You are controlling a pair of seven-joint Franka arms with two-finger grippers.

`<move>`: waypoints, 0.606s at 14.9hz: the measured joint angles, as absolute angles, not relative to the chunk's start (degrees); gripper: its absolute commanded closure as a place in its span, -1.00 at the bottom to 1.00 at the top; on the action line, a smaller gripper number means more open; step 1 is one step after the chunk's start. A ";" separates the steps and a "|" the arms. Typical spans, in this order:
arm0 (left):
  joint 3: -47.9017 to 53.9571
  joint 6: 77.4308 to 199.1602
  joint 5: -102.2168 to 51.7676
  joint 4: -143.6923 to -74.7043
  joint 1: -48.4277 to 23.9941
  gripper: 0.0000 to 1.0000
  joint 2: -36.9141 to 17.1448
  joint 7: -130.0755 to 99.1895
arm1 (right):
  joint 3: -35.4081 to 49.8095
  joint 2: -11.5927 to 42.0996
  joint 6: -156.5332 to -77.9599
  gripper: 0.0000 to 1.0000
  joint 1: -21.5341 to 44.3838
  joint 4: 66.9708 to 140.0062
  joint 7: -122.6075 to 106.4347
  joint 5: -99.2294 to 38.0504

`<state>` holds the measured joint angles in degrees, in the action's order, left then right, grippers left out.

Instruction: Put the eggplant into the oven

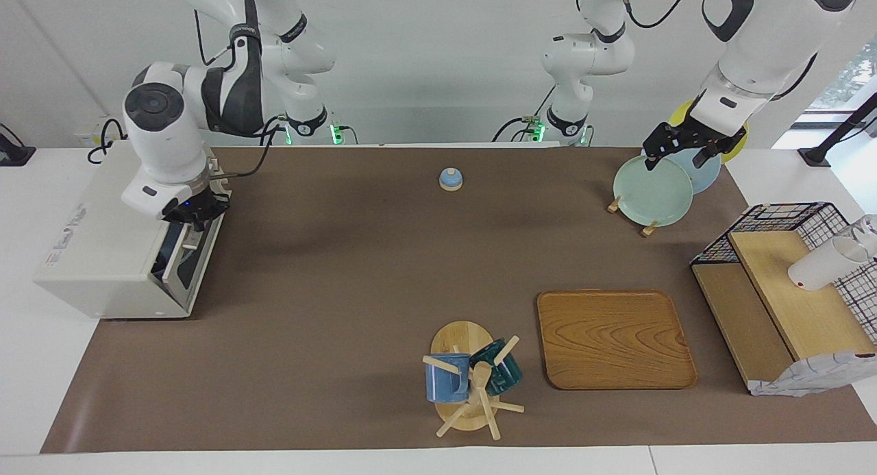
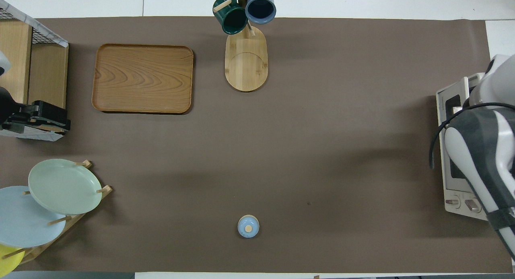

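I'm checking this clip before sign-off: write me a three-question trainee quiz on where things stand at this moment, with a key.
1. True or false: the oven door is raised almost shut.
2. The right gripper is at: A) the wooden tray, B) the top edge of the oven door, C) the mug tree.
3. Fill in: the left gripper waits beside the wooden ____.

Key: 1 true. 2 B. 3 shelf. The eggplant shows in neither view, so nothing here confirms it is inside the oven.
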<state>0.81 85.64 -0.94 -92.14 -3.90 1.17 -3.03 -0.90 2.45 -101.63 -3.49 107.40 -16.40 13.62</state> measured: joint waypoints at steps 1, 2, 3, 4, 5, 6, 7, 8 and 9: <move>0.81 85.64 -0.94 -92.14 -3.90 -1.00 1.17 -3.03 | -1.03 1.46 -97.73 0.24 -3.95 104.96 -16.62 11.42; 0.81 85.64 -0.94 -92.14 -3.90 -1.00 1.17 -3.03 | -1.08 0.47 -93.44 0.09 -4.14 101.58 -16.70 9.77; 0.81 85.64 -0.94 -92.14 -3.90 -1.00 1.17 -3.03 | -1.10 -0.38 -89.89 -0.06 -4.14 98.29 -16.70 8.30; 0.81 85.64 -0.94 -92.14 -3.90 -1.00 1.17 -3.03 | -1.10 -1.05 -87.35 -0.09 -4.14 95.49 -16.71 6.76; 0.81 85.64 -0.94 -92.14 -3.90 -1.00 1.17 -3.03 | -1.11 -1.45 -85.79 -0.34 -4.14 93.54 -16.71 5.78; 0.81 85.64 -0.94 -92.14 -3.90 -1.00 1.17 -3.03 | -1.10 -1.53 -85.18 -0.99 -4.13 92.51 -16.63 5.54; 0.81 85.64 -0.94 -92.14 -3.90 -1.00 1.17 -3.03 | -1.11 -1.44 -85.11 -1.00 -4.13 92.24 -16.32 5.48; 0.81 85.64 -0.94 -92.14 -3.90 -1.00 1.17 -3.03 | -1.11 -1.18 -85.17 -1.00 -4.13 92.24 -15.84 5.41; 0.81 85.64 -0.94 -92.14 -3.90 -1.00 1.17 -3.03 | -1.11 -0.76 -85.44 -1.00 -4.11 92.24 -14.69 5.33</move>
<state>0.81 85.64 -0.94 -92.14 -3.90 1.17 -3.03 -1.11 -0.76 -85.44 -4.11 92.24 -14.69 5.33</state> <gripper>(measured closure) 0.000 0.304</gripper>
